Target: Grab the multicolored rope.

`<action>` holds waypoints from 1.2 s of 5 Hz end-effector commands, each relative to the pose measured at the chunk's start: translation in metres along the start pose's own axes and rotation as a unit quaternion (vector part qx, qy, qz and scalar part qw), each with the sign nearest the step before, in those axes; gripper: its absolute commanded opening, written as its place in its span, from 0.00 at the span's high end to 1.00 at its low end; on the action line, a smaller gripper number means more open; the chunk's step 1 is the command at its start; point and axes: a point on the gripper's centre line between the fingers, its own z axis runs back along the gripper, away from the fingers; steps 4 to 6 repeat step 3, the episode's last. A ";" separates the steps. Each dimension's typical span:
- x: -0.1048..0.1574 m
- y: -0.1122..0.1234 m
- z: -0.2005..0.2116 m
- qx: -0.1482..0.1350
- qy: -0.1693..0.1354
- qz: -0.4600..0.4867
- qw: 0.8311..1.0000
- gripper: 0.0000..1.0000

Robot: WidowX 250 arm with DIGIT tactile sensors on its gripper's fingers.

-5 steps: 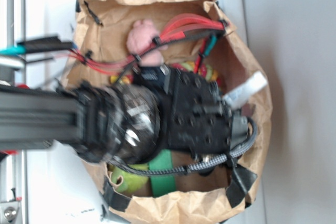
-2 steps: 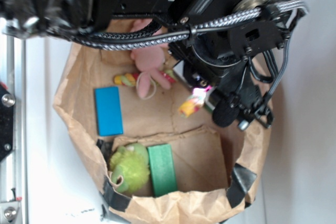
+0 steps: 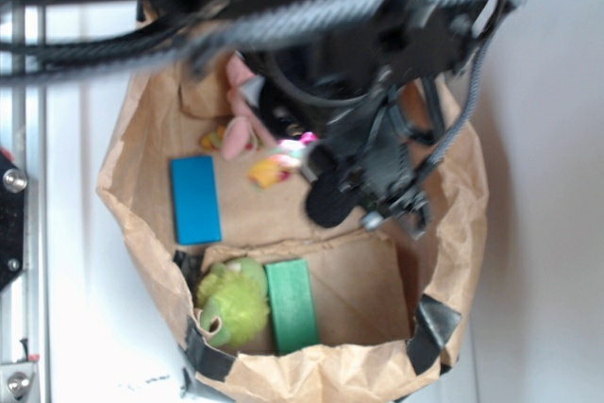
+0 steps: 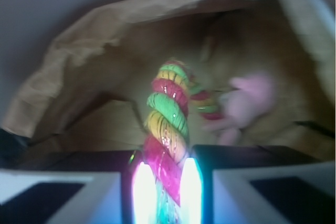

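Gripper (image 4: 167, 182) clenching one end of the multicolored rope (image 4: 168, 129), lifting straight up and keeping clear of the paper bag's (image 3: 453, 224) rim and pink plush (image 4: 247, 100).

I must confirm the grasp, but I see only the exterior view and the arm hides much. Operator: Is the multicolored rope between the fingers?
Observer: Yes. In the wrist view the multicolored rope is pinched between the two fingers of the gripper.
Operator: Where does the rope go from there?
Observer: It rises from the fingers, then bends toward the pink plush animal.
Operator: What else is in the paper bag?
Observer: The wrist view shows the pink plush animal and the paper bag wall behind the rope.
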 end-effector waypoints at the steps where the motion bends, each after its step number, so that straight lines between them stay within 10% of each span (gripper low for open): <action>1: -0.030 -0.006 0.032 0.034 -0.069 -0.069 0.995 1.00; 6: -0.033 -0.008 0.033 0.040 -0.091 -0.058 0.993 1.00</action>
